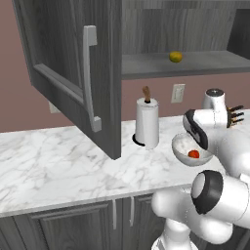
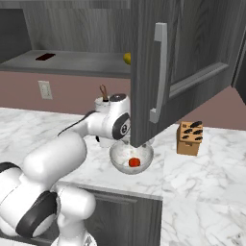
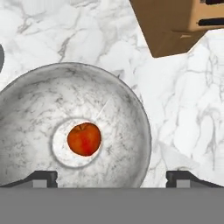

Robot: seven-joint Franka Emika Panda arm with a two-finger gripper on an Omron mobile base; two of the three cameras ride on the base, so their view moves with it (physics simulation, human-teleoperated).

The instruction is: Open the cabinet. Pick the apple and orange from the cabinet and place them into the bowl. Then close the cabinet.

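Observation:
The cabinet stands open, its door (image 1: 63, 63) swung out over the counter. The orange (image 1: 176, 57) lies on the cabinet shelf, and the right base view shows this orange (image 2: 127, 58) peeking past the door edge. The red apple (image 3: 84, 138) rests in the middle of the speckled bowl (image 3: 118, 105) on the counter. My gripper (image 3: 112, 178) hovers straight above the bowl, open, its fingertips wide apart with nothing between them. From the base cameras the apple (image 1: 194, 154) (image 2: 134, 162) sits low inside the bowl (image 1: 183, 146) (image 2: 120, 158), under my hand.
A white paper-towel roll (image 1: 147, 122) stands just left of the bowl. A wooden knife block (image 2: 190, 138) sits to the bowl's right. The other open door (image 2: 192, 57) hangs above the bowl. A small dark item (image 2: 45, 56) lies on the shelf.

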